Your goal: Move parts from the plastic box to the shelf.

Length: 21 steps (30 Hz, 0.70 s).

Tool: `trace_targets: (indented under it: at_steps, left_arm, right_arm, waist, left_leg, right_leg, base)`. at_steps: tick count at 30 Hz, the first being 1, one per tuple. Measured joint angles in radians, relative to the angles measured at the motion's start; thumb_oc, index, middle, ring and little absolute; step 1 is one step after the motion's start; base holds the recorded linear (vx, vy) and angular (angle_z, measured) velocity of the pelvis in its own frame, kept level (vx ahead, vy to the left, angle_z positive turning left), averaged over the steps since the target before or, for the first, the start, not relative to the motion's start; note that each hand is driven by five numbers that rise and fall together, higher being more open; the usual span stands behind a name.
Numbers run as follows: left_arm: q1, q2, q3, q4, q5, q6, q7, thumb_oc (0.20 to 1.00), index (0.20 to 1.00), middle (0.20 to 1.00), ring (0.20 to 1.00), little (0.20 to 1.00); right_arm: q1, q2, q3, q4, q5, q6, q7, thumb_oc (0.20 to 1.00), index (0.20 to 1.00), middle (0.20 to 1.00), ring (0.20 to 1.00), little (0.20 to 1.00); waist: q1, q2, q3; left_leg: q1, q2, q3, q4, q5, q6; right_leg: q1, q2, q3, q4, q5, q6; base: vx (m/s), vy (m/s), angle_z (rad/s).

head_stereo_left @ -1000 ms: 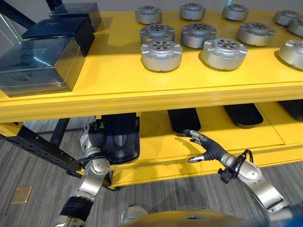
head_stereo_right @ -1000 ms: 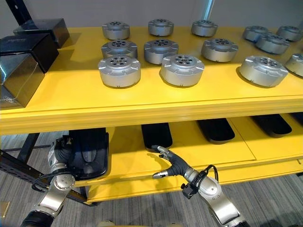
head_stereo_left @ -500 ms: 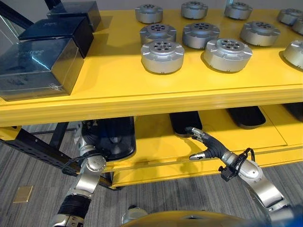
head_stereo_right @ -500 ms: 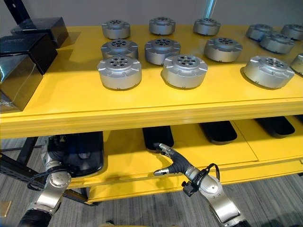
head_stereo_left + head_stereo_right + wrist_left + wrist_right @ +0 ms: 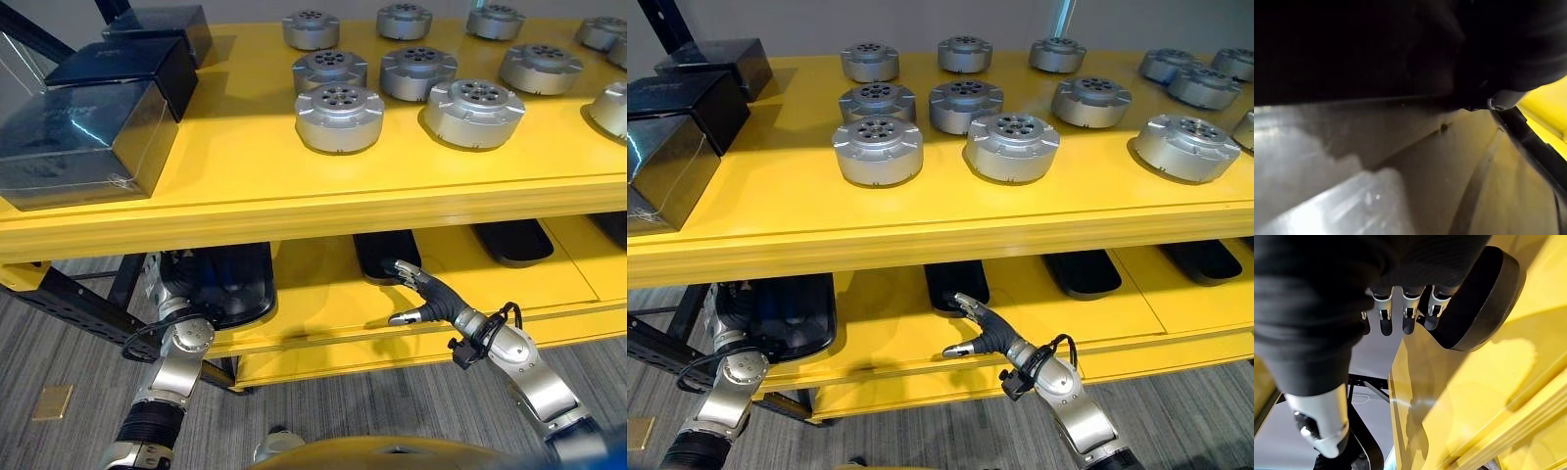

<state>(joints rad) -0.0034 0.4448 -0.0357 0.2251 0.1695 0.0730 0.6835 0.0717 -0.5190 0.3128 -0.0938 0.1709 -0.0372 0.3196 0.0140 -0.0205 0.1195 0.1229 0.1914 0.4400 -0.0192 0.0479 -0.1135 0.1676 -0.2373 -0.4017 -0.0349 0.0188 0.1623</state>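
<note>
Several round silver parts [image 5: 339, 116] stand in rows on the yellow upper shelf [image 5: 235, 181]. On the lower shelf [image 5: 313, 304] my left hand [image 5: 177, 290] is at the near end of a black plastic tray [image 5: 235, 282] under the upper board, its fingers hidden there. My right hand [image 5: 431, 297] hovers open over the lower shelf, its straight fingers [image 5: 1408, 316] close to the near end of a second black tray [image 5: 385, 253]. It holds nothing.
Dark glossy boxes [image 5: 83, 142] line the upper shelf's left end. More black trays [image 5: 509, 240] lie further right on the lower shelf. A black frame strut [image 5: 73, 304] crosses beside my left arm. Grey carpet [image 5: 59, 352] lies below.
The left black tray has slid to the left along the lower shelf together with my left hand. My right hand has stayed almost still, open.
</note>
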Motion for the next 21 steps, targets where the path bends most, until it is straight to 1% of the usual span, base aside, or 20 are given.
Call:
trace_targets:
  at_steps: [12, 13, 18, 21]
  left_arm:
    - [0.0, 0.0, 0.0, 0.005, 0.002, 0.01, 0.0, 0.2, 0.2, 0.2, 0.2, 0.2]
    - [-0.002, 0.0, -0.001, 0.01, 0.002, 0.013, 0.0, 0.2, 0.2, 0.2, 0.2, 0.2]
    - [-0.019, 0.0, -0.001, 0.085, 0.001, 0.032, 0.0, 0.2, 0.2, 0.2, 0.2, 0.2]
    - [-0.023, 0.0, -0.002, 0.164, 0.001, 0.034, 0.027, 0.2, 0.2, 0.2, 0.2, 0.2]
  right_arm:
    - [0.0, 0.0, 0.0, 0.002, 0.0, 0.001, 0.021, 1.0, 1.0, 1.0, 1.0, 1.0]
    - [0.0, 0.0, 0.0, 0.002, 0.0, 0.002, 0.024, 1.0, 1.0, 1.0, 1.0, 1.0]
    - [0.0, 0.0, 0.0, 0.002, 0.0, 0.008, 0.033, 1.0, 1.0, 1.0, 1.0, 1.0]
    - [0.001, 0.0, -0.007, -0.002, 0.033, 0.009, 0.096, 1.0, 1.0, 1.0, 1.0, 1.0]
  waist:
    - [-0.002, -0.001, 0.0]
    - [-0.008, -0.002, -0.001]
    - [-0.023, -0.003, -0.002]
    - [-0.03, -0.005, -0.001]
  left_leg:
    - [0.017, -0.002, 0.015, -0.012, 0.001, -0.002]
    - [0.018, -0.002, 0.015, -0.013, 0.001, -0.002]
    - [0.019, -0.003, 0.017, -0.013, 0.001, -0.002]
    - [0.033, -0.003, 0.038, -0.018, 0.001, -0.002]
  right_leg:
    - [0.001, 0.0, 0.007, -0.001, 0.001, 0.0]
    - [0.002, 0.0, 0.007, -0.001, 0.001, 0.0]
    - [0.001, 0.001, 0.008, -0.002, 0.001, 0.0]
    - [-0.002, 0.001, 0.028, -0.001, 0.002, 0.001]
  base:
    - [0.03, 0.013, -0.03]
    - [0.06, 0.035, -0.02]
    - [0.06, 0.04, -0.02]
    - [0.06, 0.056, -0.16]
